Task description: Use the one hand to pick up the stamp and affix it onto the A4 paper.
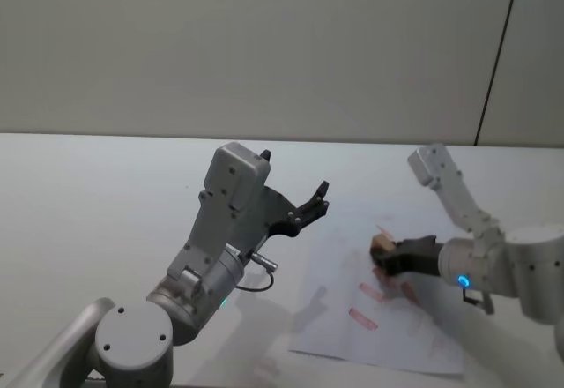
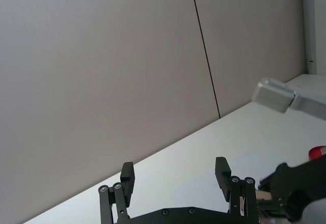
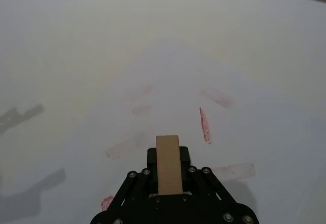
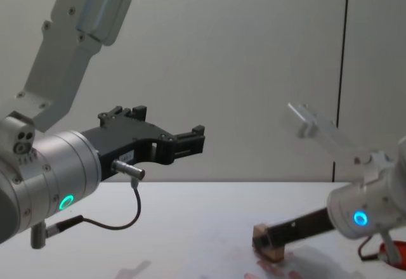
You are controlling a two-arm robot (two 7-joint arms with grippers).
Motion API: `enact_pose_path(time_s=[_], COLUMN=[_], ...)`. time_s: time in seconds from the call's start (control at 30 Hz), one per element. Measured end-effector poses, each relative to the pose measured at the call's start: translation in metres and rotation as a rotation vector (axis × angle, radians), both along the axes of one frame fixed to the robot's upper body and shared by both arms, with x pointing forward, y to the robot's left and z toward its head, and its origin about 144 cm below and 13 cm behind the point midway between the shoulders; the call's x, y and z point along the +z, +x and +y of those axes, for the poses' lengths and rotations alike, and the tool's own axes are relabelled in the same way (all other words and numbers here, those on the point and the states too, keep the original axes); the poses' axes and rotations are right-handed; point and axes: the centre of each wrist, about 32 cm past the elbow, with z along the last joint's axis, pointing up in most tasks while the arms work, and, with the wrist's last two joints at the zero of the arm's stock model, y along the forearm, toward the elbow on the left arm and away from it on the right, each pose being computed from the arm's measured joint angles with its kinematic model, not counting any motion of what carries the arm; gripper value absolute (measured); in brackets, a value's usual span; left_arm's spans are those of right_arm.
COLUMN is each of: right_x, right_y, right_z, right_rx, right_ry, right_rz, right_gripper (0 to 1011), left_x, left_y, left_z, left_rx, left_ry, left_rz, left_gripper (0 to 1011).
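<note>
Head view: we see the right gripper [image 1: 389,259], on the arm with the blue light ring, reaching in low over the A4 paper [image 1: 410,346], its jaws clamped on the wooden stamp [image 1: 382,247]. The sheet lies on the white table [image 1: 88,212] before the robot's right side and bears several red stamp marks [image 1: 362,318]. The stamp sits above the far part of the sheet, near its far edge.

In the chest view the stamp [image 4: 269,247] hangs at the gripper's tip, very low at the paper; we cannot tell whether its base touches the sheet. In the right wrist view the pale block [image 3: 168,164] stands out between the black fingers [image 3: 151,159], with red marks [image 3: 205,124] spread on the paper beyond it.

The left gripper [image 1: 315,201] is held up in the air over the table's middle, well apart from the stamp, jaws apart and empty, as the left wrist view [image 2: 175,175] confirms.
</note>
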Motion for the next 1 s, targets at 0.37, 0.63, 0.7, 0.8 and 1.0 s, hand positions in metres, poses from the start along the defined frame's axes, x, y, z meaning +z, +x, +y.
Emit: enact_pose_path(time_s=[0.37,0.63,0.7,0.8,1.0], right_x=[0.042,0.062,0.067,0.070,0.072], right_y=[-0.003,-0.008,-0.010,-0.013,-0.020], right_z=[-0.007,-0.017,-0.020,-0.023,-0.035], right_rx=[-0.003,-0.010,-0.012,-0.018,-0.042], right_ry=[0.088,0.123,0.129,0.131,0.129], right_rz=[-0.107,-0.161,-0.168,-0.173,-0.164], right_gripper=[219,219,219,219,219], left_x=[0.000,0.000,0.000,0.000,0.000], left_y=[0.000,0.000,0.000,0.000,0.000], left_z=[0.000,0.000,0.000,0.000,0.000], left_rx=[0.000,0.000,0.000,0.000,0.000], left_ry=[0.000,0.000,0.000,0.000,0.000], left_rz=[0.000,0.000,0.000,0.000,0.000], left_gripper=[1002,1002,1002,1002,1002])
